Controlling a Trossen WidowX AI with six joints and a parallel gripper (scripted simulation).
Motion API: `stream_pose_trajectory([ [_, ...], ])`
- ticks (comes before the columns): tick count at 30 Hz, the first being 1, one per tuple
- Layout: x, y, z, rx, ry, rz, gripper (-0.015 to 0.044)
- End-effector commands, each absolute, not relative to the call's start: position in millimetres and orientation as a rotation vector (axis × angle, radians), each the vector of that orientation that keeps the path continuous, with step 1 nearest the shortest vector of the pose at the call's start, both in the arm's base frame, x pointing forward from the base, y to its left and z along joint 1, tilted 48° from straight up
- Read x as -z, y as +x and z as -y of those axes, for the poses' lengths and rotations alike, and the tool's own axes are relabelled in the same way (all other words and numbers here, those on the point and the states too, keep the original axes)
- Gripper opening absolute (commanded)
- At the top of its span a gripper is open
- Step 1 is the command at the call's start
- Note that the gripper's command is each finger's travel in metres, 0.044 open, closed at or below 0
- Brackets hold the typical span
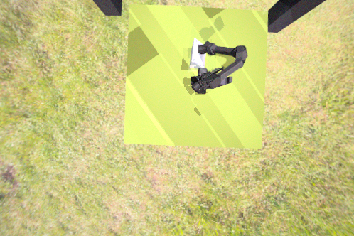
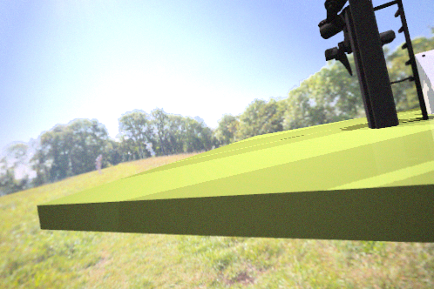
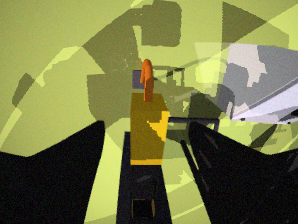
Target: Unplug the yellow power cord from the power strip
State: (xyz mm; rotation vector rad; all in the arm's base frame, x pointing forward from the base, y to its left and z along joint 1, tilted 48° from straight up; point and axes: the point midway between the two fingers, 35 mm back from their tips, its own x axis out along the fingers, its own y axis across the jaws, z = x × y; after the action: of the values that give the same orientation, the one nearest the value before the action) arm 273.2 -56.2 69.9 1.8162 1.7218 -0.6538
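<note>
Tool (image 3: pixel 148 183) apart, yellow plug (image 3: pixel 147 129) between its fingers only in wrist view, hidden from above.

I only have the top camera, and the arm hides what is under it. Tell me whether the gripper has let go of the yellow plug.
Observer: In the wrist view the gripper is open, with lit gaps on both sides of the yellow plug.
Operator: Tell me if it's backed away.
Observer: No. The plug sits between the fingers, with an orange piece standing at its far end.
</note>
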Motion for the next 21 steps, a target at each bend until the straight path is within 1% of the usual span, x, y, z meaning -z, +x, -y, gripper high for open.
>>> stream_pose_trajectory([
  [1, -66, 274, 61, 0.654, 1.822, -1.72, 0.0394],
  [3, -58, 275, 74, 0.656, 1.821, -1.718, 0.044],
  [8, -34, 274, 105, 0.655, 1.82, -1.718, 0.044],
  [21, -34, 274, 105, 0.655, 1.82, -1.718, 0.044],
])
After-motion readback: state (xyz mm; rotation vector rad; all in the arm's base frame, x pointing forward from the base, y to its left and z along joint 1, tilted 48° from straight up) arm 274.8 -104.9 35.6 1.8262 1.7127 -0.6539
